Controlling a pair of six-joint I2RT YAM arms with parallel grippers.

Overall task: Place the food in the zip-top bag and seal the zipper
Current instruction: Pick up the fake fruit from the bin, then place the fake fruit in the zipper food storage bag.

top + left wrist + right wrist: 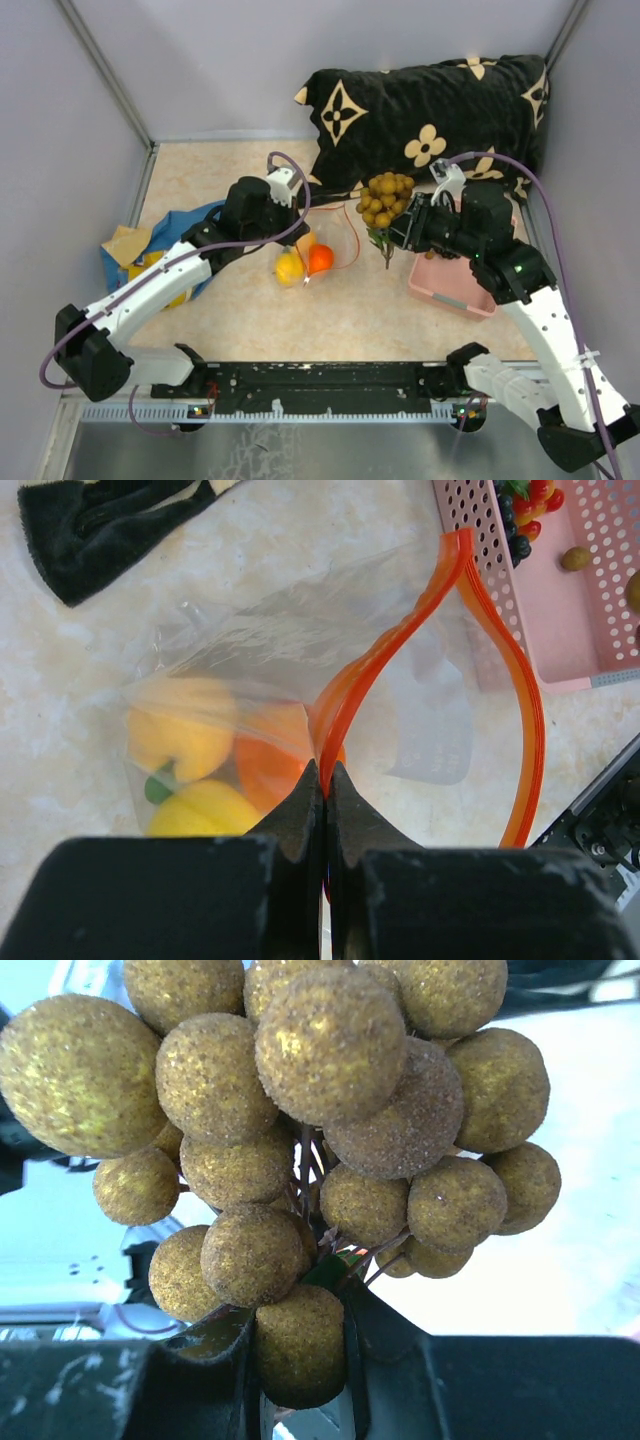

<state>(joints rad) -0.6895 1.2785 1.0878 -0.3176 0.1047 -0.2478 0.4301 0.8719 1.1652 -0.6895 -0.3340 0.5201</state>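
Step in hand: loading, berries' turn. L gripper [325, 780] has its jaws pinched tight on one lip of the zipper [385, 665], so the bag [250, 640] mouth gapes open twd the basket [570, 630]. Bag lies mid-table [240, 310] w/ lemon [289, 266], peach [305, 243] & red fruit [320, 259] inside, at the closed end. R gripper [300, 1360] has its jaws clamped low on the berries [320, 1130], where the stems meet. The cluster is up in the air just right of the bag mouth, not in yet. Grapes [515, 540] look to be in the basket, so prob. not the last item.

Next, imo: R arm brings the cluster left & down into the gap btw the two lips, then lets go. The cluster looks wide vs. the opening and may snag the strip. L should hold its pinch, maybe lift a bit to widen the mouth. Sealing comes after all the food is in.
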